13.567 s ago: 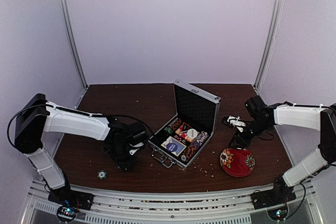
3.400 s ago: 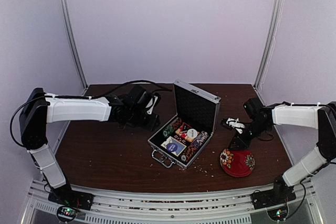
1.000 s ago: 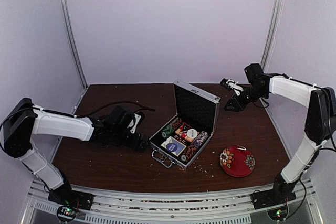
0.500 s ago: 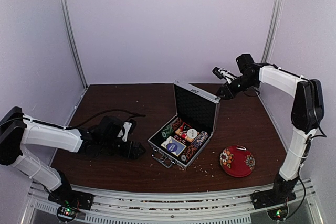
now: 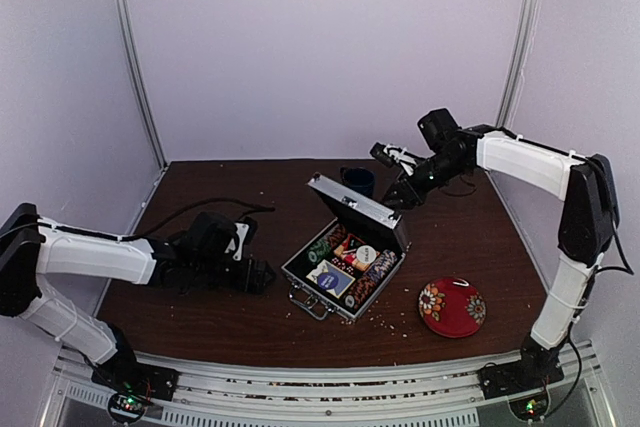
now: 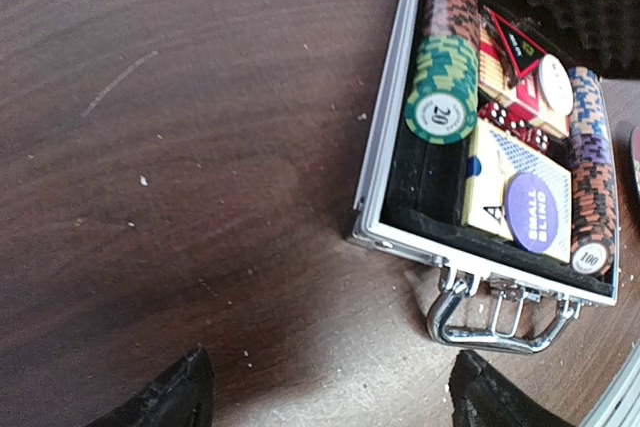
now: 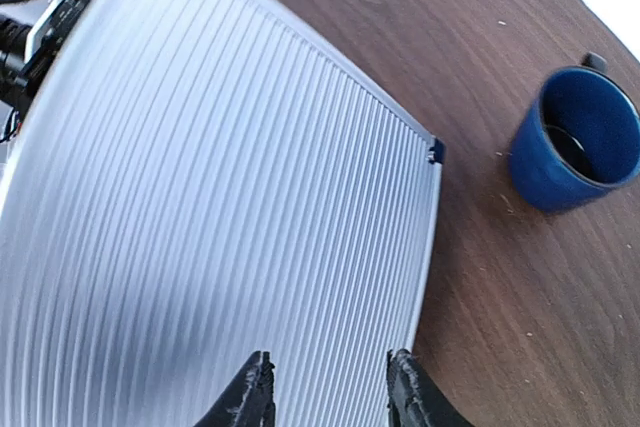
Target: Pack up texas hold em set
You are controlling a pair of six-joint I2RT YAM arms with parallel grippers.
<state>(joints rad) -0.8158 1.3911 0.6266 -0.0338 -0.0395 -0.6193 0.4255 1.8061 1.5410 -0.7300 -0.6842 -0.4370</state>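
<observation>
The silver briefcase (image 5: 316, 298) lies open mid-table, its ribbed lid (image 5: 356, 205) leaning forward over the base. Rows of striped poker chips (image 6: 441, 102) and the blue-and-cream card deck box (image 6: 498, 185) sit in the black lining, and the metal handle (image 6: 494, 323) points at the near edge. My right gripper (image 5: 397, 194) is behind the lid's top edge; in the right wrist view its narrowly parted tips (image 7: 330, 392) rest over the lid's ribbed back (image 7: 200, 197), holding nothing. My left gripper (image 5: 258, 275) hovers low just left of the case, wide open (image 6: 335, 402) and empty.
A dark blue mug (image 5: 358, 180) stands behind the case, close to the lid's far corner (image 7: 585, 142). A red floral bowl (image 5: 452, 307) sits at the front right. Crumbs dot the wooden table (image 5: 200, 317).
The right gripper swung left to behind the lid, and the lid tipped from upright towards the base, uncovering the mug. The left gripper opened wider and edged towards the case.
</observation>
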